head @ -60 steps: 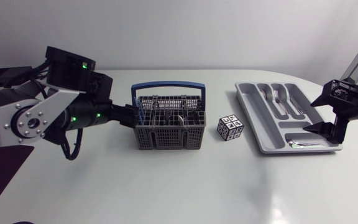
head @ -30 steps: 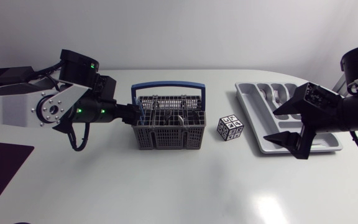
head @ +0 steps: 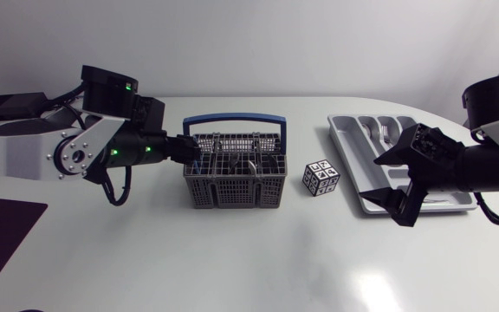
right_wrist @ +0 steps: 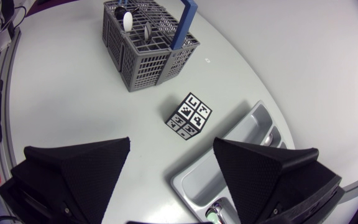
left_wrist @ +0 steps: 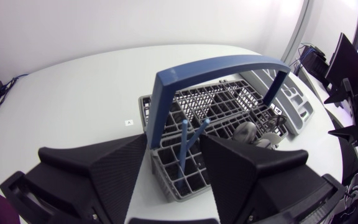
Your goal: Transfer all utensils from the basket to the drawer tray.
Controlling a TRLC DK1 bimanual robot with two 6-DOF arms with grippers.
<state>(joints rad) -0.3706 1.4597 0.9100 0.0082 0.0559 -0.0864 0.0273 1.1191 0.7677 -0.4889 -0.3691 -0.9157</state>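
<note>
Right hand, open, empty, leaves grey plastic drawer tray; open left hand noses toward blue-handled grey basket: next pick

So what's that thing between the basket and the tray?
A small black-and-white patterned cube, touching neither the basket nor the tray; the head view shows it.

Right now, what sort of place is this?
Probably a robotics lab bench staged as a kitchen chore: plain white table, grey cutlery basket, drawer tray, and a black-and-white marker cube.
</note>
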